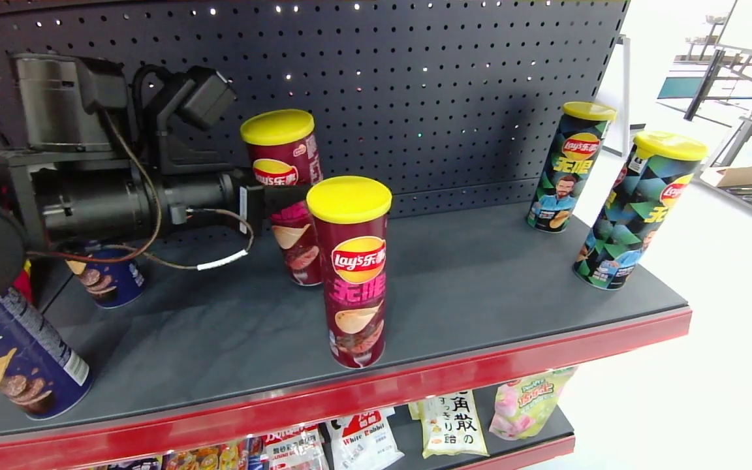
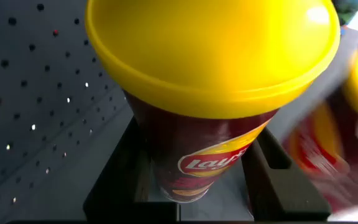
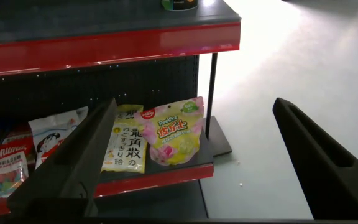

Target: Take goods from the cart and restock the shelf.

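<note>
Blue can [image 1: 20, 365] at the shelf's [image 1: 480, 287] front left corner. Left gripper [image 1: 281, 196] pinches the maroon can [image 1: 281, 156] at mid-height, one finger pressed to each side. The can is dark red with a yellow lid [image 1: 277, 126]; long axis near upright, lid up, base toward the shelf board, left of centre toward the back edge. Second maroon can [image 1: 356, 274] near the front edge. Right gripper [image 3: 194, 106] spread wide, holding nothing, facing snack bags [image 3: 173, 127].

Grey, red-edged shelf [image 1: 480, 281] bearing several chip cans [image 1: 355, 271]
</note>
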